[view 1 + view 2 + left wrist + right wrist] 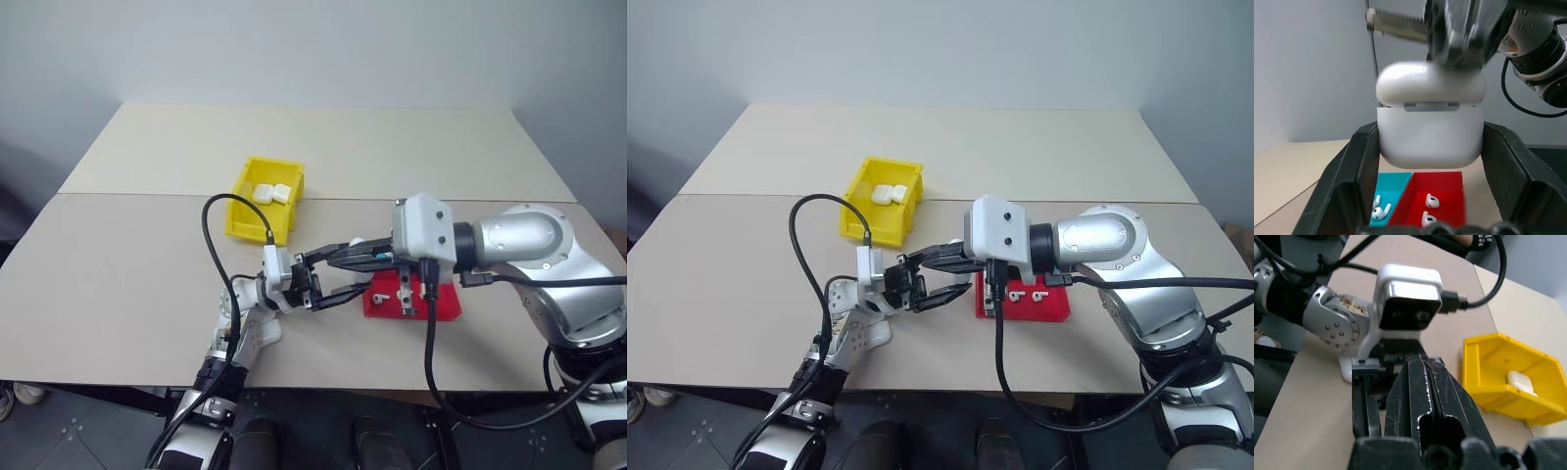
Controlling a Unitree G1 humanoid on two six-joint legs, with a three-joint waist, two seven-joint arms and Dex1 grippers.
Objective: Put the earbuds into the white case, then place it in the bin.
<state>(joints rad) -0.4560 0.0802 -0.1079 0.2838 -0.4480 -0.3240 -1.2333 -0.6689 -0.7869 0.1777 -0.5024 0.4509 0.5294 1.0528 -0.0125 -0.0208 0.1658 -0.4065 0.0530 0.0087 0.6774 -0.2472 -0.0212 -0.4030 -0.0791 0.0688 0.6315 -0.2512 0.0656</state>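
Left end effector (1430,205) clamped on white case (1430,132), held above bench (127,264). Right end effector (1422,377) closed, empty, tips at case lid. Earbuds (1427,208) in red-blue tray (443,305) near front edge. Bin (245,217) mid-bench, holding cases.

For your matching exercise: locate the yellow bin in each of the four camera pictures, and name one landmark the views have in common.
Left eye view: the yellow bin sits on the table, above and left of centre.
Right eye view: left of centre, upper middle.
Left wrist view: not in it.
Right wrist view: at the right edge.
Shared landmark: white cases lying inside the bin.
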